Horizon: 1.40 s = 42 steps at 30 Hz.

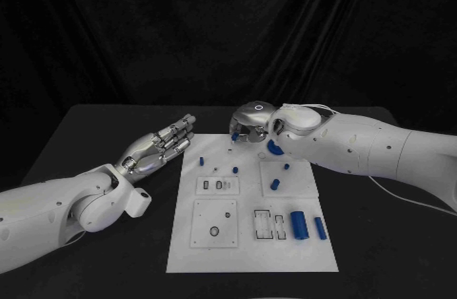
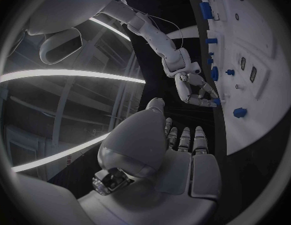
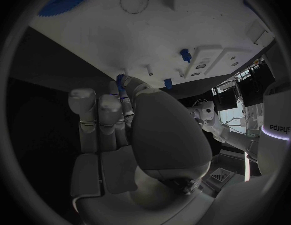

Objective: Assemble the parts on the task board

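Observation:
The white task board (image 1: 252,246) lies in the middle of the black table. My right hand (image 1: 251,123) hovers over the board's far edge and pinches a small blue gear (image 1: 235,137) between thumb and fingers; the right wrist view shows that gear (image 3: 122,81) at the fingertips, close to the board (image 3: 145,32). My left hand (image 1: 160,147) is held flat beside the board's left edge, fingers straight and apart, holding nothing. Blue parts stand on the board: a peg (image 1: 201,160), another (image 1: 235,170), a round piece (image 1: 276,149).
More blue parts sit on the board's right side: two short pegs (image 1: 286,166) (image 1: 274,184), a thick cylinder (image 1: 300,225) and a slim bar (image 1: 320,228). Pale plates with slots and holes (image 1: 214,223) occupy the board's near half. Black cloth hangs behind the table.

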Motion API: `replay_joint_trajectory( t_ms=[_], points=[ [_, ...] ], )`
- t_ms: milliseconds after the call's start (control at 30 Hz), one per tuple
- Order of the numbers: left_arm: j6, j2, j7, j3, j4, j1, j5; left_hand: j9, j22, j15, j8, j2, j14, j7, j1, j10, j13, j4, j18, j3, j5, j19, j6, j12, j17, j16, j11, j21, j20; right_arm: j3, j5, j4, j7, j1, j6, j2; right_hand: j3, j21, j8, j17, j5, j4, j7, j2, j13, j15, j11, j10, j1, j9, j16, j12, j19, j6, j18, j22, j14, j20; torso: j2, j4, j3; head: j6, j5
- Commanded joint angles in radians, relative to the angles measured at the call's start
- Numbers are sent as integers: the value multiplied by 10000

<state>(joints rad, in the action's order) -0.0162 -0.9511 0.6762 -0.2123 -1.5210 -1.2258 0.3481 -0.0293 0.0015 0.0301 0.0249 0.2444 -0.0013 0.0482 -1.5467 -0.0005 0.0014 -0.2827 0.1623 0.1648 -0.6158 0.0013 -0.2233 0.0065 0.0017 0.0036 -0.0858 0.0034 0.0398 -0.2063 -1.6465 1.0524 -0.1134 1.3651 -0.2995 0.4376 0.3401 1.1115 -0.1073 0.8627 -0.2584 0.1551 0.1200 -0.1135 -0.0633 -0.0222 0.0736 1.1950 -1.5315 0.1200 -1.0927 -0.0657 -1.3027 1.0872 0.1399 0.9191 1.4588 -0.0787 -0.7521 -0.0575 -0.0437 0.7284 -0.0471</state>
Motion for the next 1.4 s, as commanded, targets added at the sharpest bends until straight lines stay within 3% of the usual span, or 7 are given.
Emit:
replay_joint_trajectory(
  t_ms=[33, 400, 1100, 1233, 1300, 1333, 1400],
  points=[
    [-137, 3, 608, 6, -14, -20, 44, 10, -15, 173, 31, 25, 13, -36, -87, 5, -14, 17, 59, -65, -32, -13, 75, -65, -17, -36, 103, -34, 113, -7, -87, 41, 192, -46, -24, -3, 71, 24, 30, -5, 56, -6, 42, -4, 11, 83, 0, -70, 105, 12, -33, 53, 14, -70, -96, -2, -20, -86, 1, 7, 1, 8, -6],
    [-127, -16, 593, 7, -11, -20, 44, 11, -15, 112, 31, 29, 13, -78, -111, 5, -14, 37, 63, -121, -34, -13, 93, -65, -17, -36, 146, -34, 178, -7, -48, 153, 158, -48, 57, 64, 114, 6, 94, -62, 76, -9, 66, -25, 15, 107, 29, -175, 141, 4, 16, 60, 72, -150, -86, -9, -67, -107, 5, 40, 8, 7, 14],
    [-198, 56, 522, 7, 87, -20, 44, 12, -15, 87, 29, 38, 13, -92, -137, 5, -14, 60, 67, -167, -43, -13, 113, -65, -17, -36, 154, -34, 210, -7, 249, 225, 259, -49, 179, 39, 217, -29, 302, -124, 204, -22, 105, -89, 15, 162, 103, -542, 230, -37, 88, 43, 217, -450, -65, 8, -173, -175, 8, 13, 7, 20, -13],
    [-209, 76, 503, 7, 117, -20, 44, 12, -15, 87, 29, 38, 13, -92, -137, 5, -14, 60, 67, -167, -43, -13, 113, -65, -17, -36, 154, -34, 210, -7, 251, 224, 369, -49, 351, 33, 235, -38, 358, -99, 217, -28, 40, -121, 17, 132, 113, -695, 266, -50, 80, 50, 260, -548, -52, 21, -200, -166, 9, 12, 5, 20, -6],
    [-207, 81, 523, 7, 125, -20, 44, 13, -15, 74, 27, 43, 13, -119, -148, 5, -14, 69, 72, -198, -37, -13, 126, -65, -17, -36, 174, -34, 235, -7, 251, 217, 426, -49, 466, 36, 216, -74, 464, -18, 284, -1, -18, -211, 19, 82, 172, -1113, 394, -139, 23, 53, 311, -989, -32, -2, -194, -118, 8, 15, 5, 26, -2],
    [-205, 82, 534, 7, 128, -20, 44, 8, -15, 68, 33, 43, 13, -133, -150, 5, -14, 72, 75, -209, -37, -13, 92, -65, -17, -36, 183, -34, 245, -7, 251, 215, 456, -49, 515, 40, 207, -101, 454, -22, 331, -11, -145, -230, 11, 49, 201, -1303, 433, -183, 30, 35, 343, -1216, -20, -16, -209, -94, 10, 16, 5, 31, -3],
    [-200, 82, 551, 7, 134, -20, 44, 6, -15, 59, 37, 43, 13, -142, -153, 5, -14, 75, 77, -218, -39, -13, 77, -65, -17, -36, 189, -34, 255, -7, 252, 211, 496, -49, 575, 45, 202, -161, 448, -96, 351, -19, -171, -236, 9, 28, 207, -1375, 451, -196, 88, 31, 390, -1287, -6, -83, -242, -82, 10, 15, 5, 36, 2]
  ],
)
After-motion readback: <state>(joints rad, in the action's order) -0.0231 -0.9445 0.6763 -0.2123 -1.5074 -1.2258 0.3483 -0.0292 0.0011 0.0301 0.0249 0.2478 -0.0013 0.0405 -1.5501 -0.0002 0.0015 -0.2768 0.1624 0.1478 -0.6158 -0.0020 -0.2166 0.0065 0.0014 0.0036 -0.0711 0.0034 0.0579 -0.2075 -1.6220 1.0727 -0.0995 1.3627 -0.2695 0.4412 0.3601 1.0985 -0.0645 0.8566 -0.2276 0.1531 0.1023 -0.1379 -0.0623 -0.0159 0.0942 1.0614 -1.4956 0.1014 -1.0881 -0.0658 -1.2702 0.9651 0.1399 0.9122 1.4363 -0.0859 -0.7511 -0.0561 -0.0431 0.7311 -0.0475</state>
